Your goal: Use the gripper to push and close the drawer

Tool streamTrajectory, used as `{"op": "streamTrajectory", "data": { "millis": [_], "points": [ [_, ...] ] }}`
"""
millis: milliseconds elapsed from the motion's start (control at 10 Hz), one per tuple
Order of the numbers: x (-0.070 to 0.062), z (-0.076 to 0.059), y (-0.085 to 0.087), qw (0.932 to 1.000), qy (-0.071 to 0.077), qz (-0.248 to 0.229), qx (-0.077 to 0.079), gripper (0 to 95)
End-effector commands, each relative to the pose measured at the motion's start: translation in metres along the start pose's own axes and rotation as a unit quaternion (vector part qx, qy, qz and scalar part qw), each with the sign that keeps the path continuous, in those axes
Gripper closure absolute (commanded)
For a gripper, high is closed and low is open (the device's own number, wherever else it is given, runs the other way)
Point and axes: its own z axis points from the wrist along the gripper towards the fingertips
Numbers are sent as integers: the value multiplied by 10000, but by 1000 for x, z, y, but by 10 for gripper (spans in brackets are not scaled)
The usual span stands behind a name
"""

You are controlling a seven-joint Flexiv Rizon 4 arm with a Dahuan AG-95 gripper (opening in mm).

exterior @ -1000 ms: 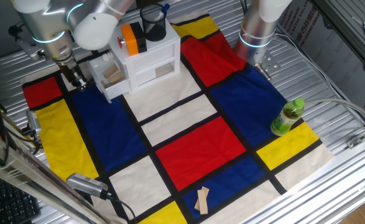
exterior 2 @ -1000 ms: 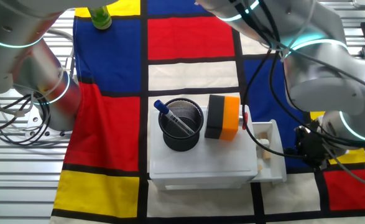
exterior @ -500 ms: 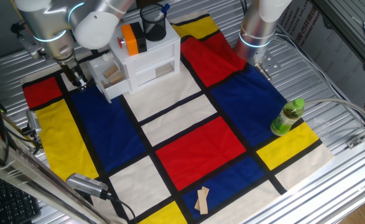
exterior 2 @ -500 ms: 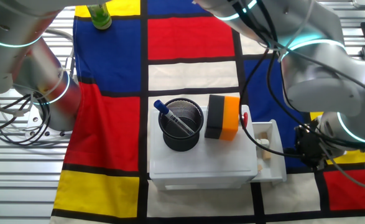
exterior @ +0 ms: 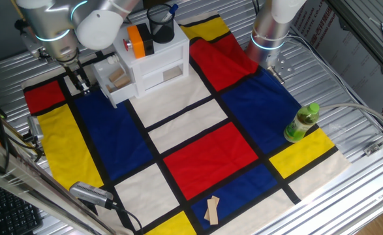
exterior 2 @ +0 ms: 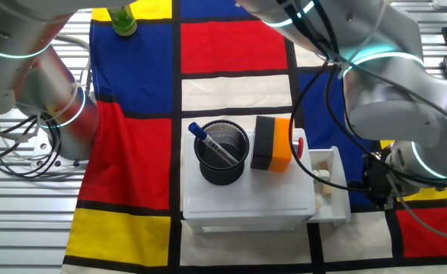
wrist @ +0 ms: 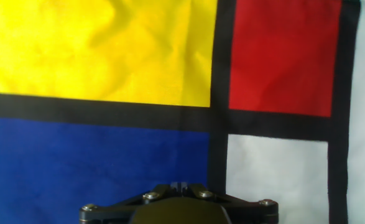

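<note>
The white drawer (exterior: 113, 93) stands pulled out of the left side of the white mini cabinet (exterior: 153, 60), with tan wooden pieces inside. In the other fixed view the drawer (exterior 2: 333, 209) sticks out to the cabinet's right. My black gripper (exterior: 80, 81) hangs low over the cloth just outside the drawer's outer end, a small gap away; it also shows in the other fixed view (exterior 2: 377, 189). Its fingers are together and hold nothing. In the hand view the gripper (wrist: 179, 185) looks down on blue, yellow, red and white cloth panels; the drawer is out of that view.
A black mesh cup (exterior: 160, 26) with a blue pen and an orange-and-black block (exterior: 137, 39) stand on the cabinet. The second silver arm (exterior: 273, 26) rises at the back right. A green bottle (exterior: 302, 122), wooden pieces (exterior: 211, 209) and a silver tool (exterior: 90, 193) lie further off.
The arm's upper links have shifted slightly. The gripper stays beside the drawer's outer end and the drawer has not moved.
</note>
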Motion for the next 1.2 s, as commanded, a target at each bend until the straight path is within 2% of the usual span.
{"op": "streamTrajectory", "data": {
  "millis": [100,300,1200],
  "points": [
    [-1,1,-1,9999,35,144,46,950],
    [-2,1,-1,9998,41,168,95,950],
    [-1,-3,2,9997,185,168,34,950]
  ]
}}
